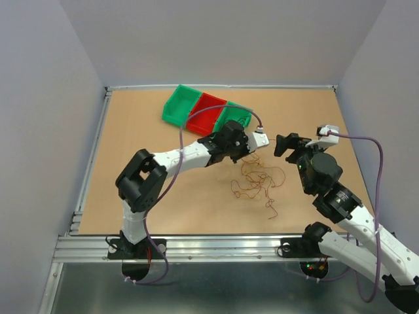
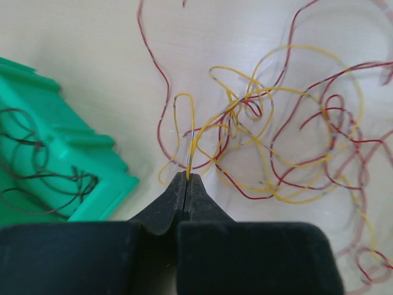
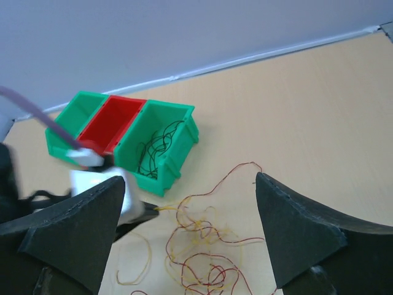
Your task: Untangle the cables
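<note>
One yellow cable (image 2: 193,120), pinched in left claw (image 2: 187,177)

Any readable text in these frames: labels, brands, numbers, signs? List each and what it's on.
No readable text in any view.
green bins, red bin: plain plastic, no labels.
cables: no tags.
left arm, right arm: no legible markings.
left gripper, right gripper: plain black, no marks.
</note>
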Robot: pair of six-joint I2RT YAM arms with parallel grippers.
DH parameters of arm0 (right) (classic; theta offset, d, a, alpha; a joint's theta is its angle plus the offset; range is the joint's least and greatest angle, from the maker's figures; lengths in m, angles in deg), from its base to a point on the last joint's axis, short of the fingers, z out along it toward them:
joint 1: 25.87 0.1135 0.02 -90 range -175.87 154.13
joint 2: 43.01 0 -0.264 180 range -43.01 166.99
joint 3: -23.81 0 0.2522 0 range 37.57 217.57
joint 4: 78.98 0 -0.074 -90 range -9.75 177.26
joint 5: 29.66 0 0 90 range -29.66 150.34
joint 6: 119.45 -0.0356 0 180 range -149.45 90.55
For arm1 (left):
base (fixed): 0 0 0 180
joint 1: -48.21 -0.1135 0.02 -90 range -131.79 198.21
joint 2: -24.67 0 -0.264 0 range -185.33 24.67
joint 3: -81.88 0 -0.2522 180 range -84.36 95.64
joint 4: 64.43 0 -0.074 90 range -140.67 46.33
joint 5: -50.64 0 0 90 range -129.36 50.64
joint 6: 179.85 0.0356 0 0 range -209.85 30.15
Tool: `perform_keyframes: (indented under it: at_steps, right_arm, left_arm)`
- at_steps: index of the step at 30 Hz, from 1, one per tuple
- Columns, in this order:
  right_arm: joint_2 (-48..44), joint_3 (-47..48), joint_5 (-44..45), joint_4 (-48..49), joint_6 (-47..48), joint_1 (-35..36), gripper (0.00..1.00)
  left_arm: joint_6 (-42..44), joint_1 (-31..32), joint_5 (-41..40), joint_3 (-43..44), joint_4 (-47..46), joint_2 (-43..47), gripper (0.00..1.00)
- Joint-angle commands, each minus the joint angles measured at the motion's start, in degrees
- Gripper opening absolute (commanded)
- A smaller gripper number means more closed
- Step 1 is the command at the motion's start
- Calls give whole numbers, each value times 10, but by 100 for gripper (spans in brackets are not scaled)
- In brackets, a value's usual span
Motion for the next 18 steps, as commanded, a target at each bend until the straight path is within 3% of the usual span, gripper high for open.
perform_keyframes:
  at_steps: [1, 8, 12, 15, 18]
  right_arm:
    - [-21, -3, 51, 29, 4, -1, 91]
    - [-81, -30, 59, 38, 0, -1, 89]
    - [-100, -39, 55, 60, 3, -1, 88]
    - [-89, -38, 12, 67, 22, -1, 88]
    - [-48, -32, -114, 94, 65, -1, 93]
  left_arm:
    - [-29, 0, 47, -10, -36, 147, 0]
    - [-76, 0, 13, 98, 51, 220, 0]
    - [-74, 0, -47, 243, 104, 236, 0]
    - [-78, 0, -46, 303, 125, 251, 0]
    - [-95, 0, -21, 295, 112, 276, 0]
